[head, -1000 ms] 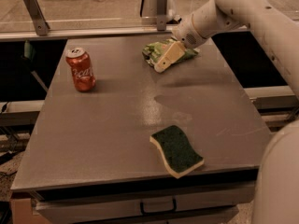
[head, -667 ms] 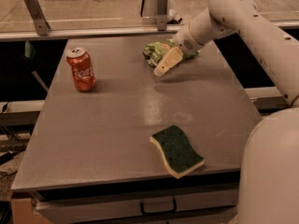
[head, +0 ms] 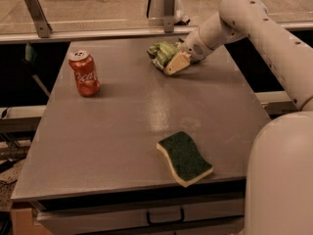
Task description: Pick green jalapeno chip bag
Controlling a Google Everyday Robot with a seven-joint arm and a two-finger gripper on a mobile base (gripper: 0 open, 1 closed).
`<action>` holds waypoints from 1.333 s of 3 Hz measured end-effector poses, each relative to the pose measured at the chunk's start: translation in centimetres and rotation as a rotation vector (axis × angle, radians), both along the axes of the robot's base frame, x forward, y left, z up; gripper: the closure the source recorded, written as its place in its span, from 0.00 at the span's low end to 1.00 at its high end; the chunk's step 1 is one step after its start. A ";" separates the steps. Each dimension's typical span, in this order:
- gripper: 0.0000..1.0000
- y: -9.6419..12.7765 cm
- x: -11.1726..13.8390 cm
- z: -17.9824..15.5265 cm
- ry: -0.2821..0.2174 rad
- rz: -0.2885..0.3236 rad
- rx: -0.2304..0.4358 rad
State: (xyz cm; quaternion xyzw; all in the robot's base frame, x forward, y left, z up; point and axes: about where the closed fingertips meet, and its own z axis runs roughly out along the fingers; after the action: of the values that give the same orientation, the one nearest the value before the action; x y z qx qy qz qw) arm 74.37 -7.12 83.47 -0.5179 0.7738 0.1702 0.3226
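Observation:
The green jalapeno chip bag (head: 160, 53) is a small crinkled light-green bag lying at the far middle of the grey table (head: 127, 126). My gripper (head: 172, 60) reaches in from the right on the white arm (head: 244, 18) and sits low against the bag's right side, touching it. Its beige tip lies on the near right of the bag. The right side of the bag is partly hidden by the gripper.
A red soda can (head: 85, 74) stands upright at the far left. A flat dark-green sponge with a yellow underside (head: 184, 158) lies near the front right edge. A metal rail (head: 98, 33) runs along the far edge. The robot's white body (head: 281, 180) fills the lower right.
The arm has swung a little and the gripper has settled closer onto the bag's right side. The bag, can and sponge stay where they were.

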 end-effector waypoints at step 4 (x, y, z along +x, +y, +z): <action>1.00 0.5 -5.6 10.4 -0.151 0.188 0.221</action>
State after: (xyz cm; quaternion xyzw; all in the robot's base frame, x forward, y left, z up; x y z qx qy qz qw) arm 68.79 -6.62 93.91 -0.5606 0.6721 0.2445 0.4174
